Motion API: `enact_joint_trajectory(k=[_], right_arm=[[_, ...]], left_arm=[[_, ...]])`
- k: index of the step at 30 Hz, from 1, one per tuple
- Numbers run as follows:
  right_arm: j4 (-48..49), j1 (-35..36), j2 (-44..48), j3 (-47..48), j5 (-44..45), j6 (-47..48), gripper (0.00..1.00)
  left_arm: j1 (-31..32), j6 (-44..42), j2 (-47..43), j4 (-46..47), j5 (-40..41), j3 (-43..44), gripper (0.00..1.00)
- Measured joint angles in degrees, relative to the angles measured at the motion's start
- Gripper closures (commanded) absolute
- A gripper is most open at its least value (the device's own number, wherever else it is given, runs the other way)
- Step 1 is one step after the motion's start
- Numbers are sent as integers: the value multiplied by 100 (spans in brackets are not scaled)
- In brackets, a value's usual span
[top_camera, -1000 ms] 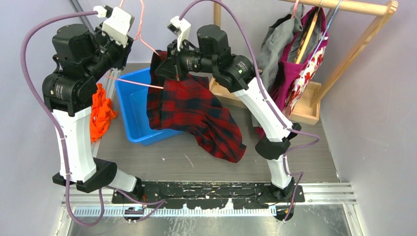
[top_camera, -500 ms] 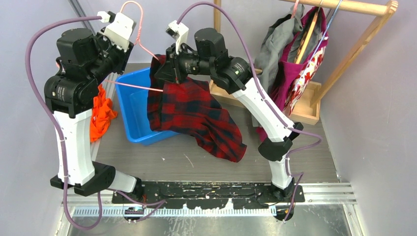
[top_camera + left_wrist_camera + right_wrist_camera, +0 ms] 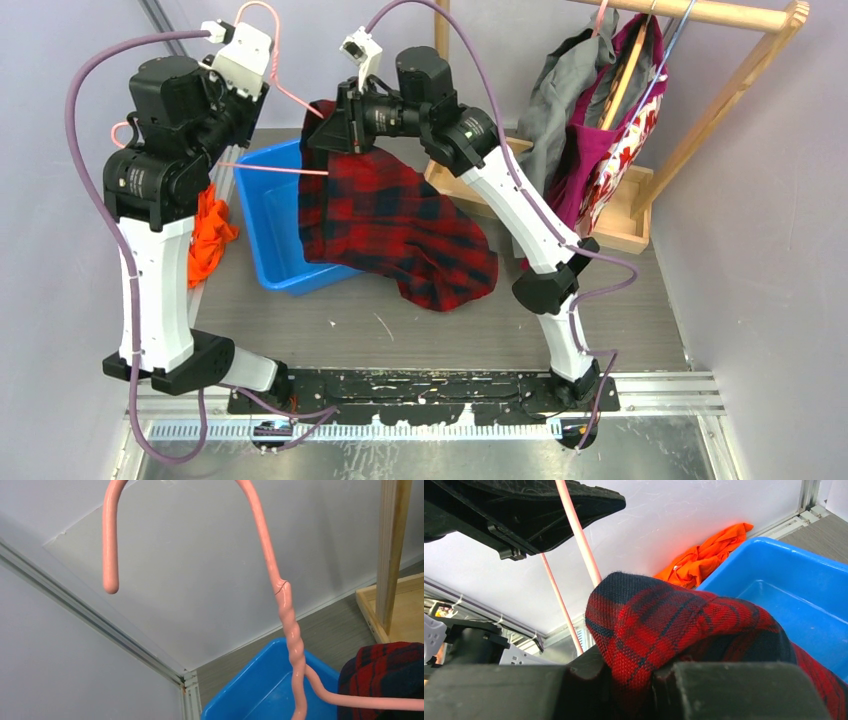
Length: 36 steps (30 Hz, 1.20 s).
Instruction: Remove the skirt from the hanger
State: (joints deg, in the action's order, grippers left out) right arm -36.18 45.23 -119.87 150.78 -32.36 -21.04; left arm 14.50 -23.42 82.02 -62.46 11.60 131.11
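One red plaid skirt (image 3: 390,215), hanging over the right edge of one blue bin (image 3: 262,225), is clenched by the right gripper (image 3: 335,135); one pink hanger (image 3: 292,645), threaded into it, is grasped by the left gripper (image 3: 238,115).

The right gripper (image 3: 644,682) fills the bottom edge. Its two dark fingers (image 3: 749,690) pinch a fold of the red-and-black plaid skirt (image 3: 684,625), which bulges up between them. Two runs of the pink hanger (image 3: 579,535) wire rise behind the fold. The nearer run meets the top of the cloth and crosses a black mechanical part (image 3: 524,510) at upper left. A blue bin (image 3: 809,595) sits at right. An orange cloth (image 3: 704,555) lies beyond its rim, against a white wall (image 3: 704,510).
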Motion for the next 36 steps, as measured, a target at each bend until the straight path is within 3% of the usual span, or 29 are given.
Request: enact_joint_trajectory(k=[20, 25, 32, 36], right_arm=[[922, -393, 15, -568, -608, -820, 98], [1357, -826, 15, -586, -1128, -1606, 99], [2476, -1578, 13, -964, -1329, -3187, 99], [2406, -1829, 15, -994, -1231, -3320, 99]], left_arm=[[76, -212, -2, 337, 883, -518, 100], [96, -63, -2, 754, 946, -813, 100], [-151, 50, -177, 1147, 1980, -837, 100], [-227, 37, -433, 1338, 2465, -811, 100]])
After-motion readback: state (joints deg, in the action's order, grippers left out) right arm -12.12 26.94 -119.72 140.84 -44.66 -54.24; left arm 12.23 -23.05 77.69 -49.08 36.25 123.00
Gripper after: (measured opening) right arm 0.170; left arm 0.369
